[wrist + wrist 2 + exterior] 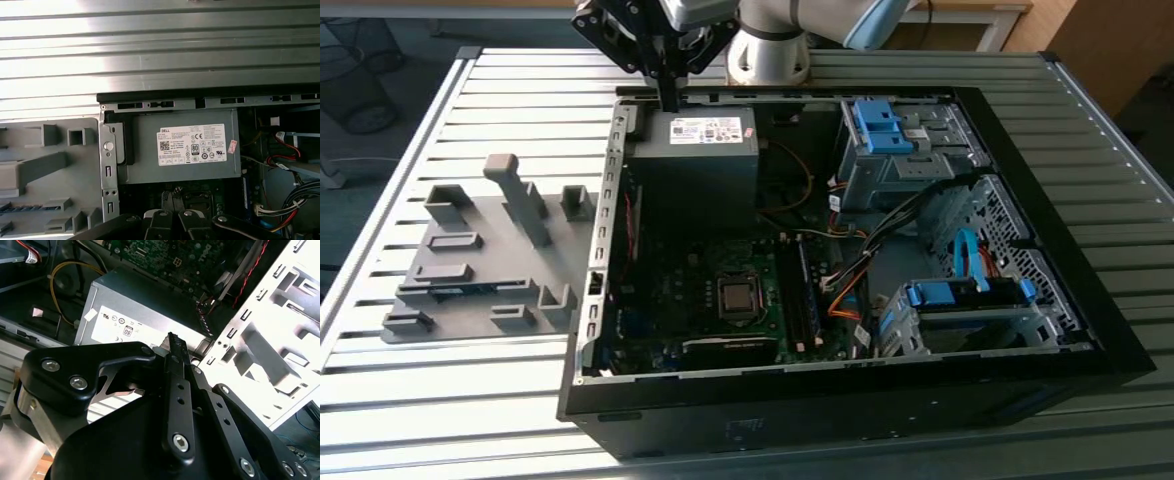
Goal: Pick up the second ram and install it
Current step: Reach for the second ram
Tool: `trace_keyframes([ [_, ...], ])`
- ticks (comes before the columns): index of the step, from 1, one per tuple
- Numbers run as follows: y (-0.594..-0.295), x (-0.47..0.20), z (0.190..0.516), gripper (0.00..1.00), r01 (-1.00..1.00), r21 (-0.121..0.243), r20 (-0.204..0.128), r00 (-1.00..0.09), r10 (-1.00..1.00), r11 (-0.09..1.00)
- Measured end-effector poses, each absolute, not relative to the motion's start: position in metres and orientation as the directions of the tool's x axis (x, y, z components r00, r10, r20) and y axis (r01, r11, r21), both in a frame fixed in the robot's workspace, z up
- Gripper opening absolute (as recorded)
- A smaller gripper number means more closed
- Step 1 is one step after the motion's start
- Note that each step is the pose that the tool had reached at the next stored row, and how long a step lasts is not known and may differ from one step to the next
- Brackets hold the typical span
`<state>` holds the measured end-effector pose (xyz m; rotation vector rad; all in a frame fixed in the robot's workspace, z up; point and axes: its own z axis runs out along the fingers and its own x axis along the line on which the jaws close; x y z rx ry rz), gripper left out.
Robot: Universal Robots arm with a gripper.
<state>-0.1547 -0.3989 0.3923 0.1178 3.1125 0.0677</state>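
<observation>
A big black case [854, 420] lies open on a metal table [480, 90] made of long strips. The case fills the middle and right of the exterior view. The gripper [670, 98] hangs at the top of that view, a bit left of the middle. It points down at the far edge of the case, just over the grey power box [700, 170]. Its jaws are together and there is nothing in them. In both wrist views the black gripper parts sit close to the camera, and the power box with its white label [192, 145] lies past them. The grey holder [480, 320] lies on the table at the exterior view's left, just beside the case. It has blocks and slots that stick up. The ram [460, 291] is in the holder, in the lower left of the exterior view. It looks like a thin blue strip lying on its edge in a slot. It is well apart from the gripper. In the first wrist view the ram [20, 207] shows as a dark blue strip between grey blocks. Inside the case the board [667, 340] lies flat in the lower middle, with a square part [738, 297] on it. Blue clips [878, 125] sit in the upper right, and orange wires [843, 300] run near the middle.
</observation>
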Motion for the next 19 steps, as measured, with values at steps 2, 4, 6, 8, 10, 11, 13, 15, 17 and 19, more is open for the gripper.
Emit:
trace_keyframes([
  [2,-0.3989,-0.1552,0.3922,0.11,0.075,0.044,-0.024,-0.997,0.076,0.996],
  [4,-0.3989,-0.1555,0.3922,0.11,0.075,0.044,-0.024,-0.997,0.076,0.996],
  [6,-0.3989,-0.1559,0.3922,0.11,0.075,0.044,-0.024,-0.997,0.076,0.996],
  [8,-0.3989,-0.1563,0.3922,0.11,0.075,0.044,-0.024,-0.997,0.076,0.996],
  [10,-0.3989,-0.1566,0.3922,0.11,0.075,0.044,-0.024,-0.997,0.076,0.996],
  [11,-0.3989,-0.1568,0.3921,0.11,0.075,0.044,-0.024,-0.997,0.076,0.996],
  [13,-0.3989,-0.1571,0.3921,0.11,0.075,0.044,-0.024,-0.997,0.076,0.996],
  [15,-0.3989,-0.1576,0.3921,0.11,0.075,0.044,-0.024,-0.997,0.076,0.996],
  [17,-0.3989,-0.1579,0.3921,0.11,0.075,0.044,-0.024,-0.997,0.076,0.996],
  [19,-0.3989,-0.1583,0.3920,0.11,0.075,0.044,-0.024,-0.997,0.076,0.996],
])
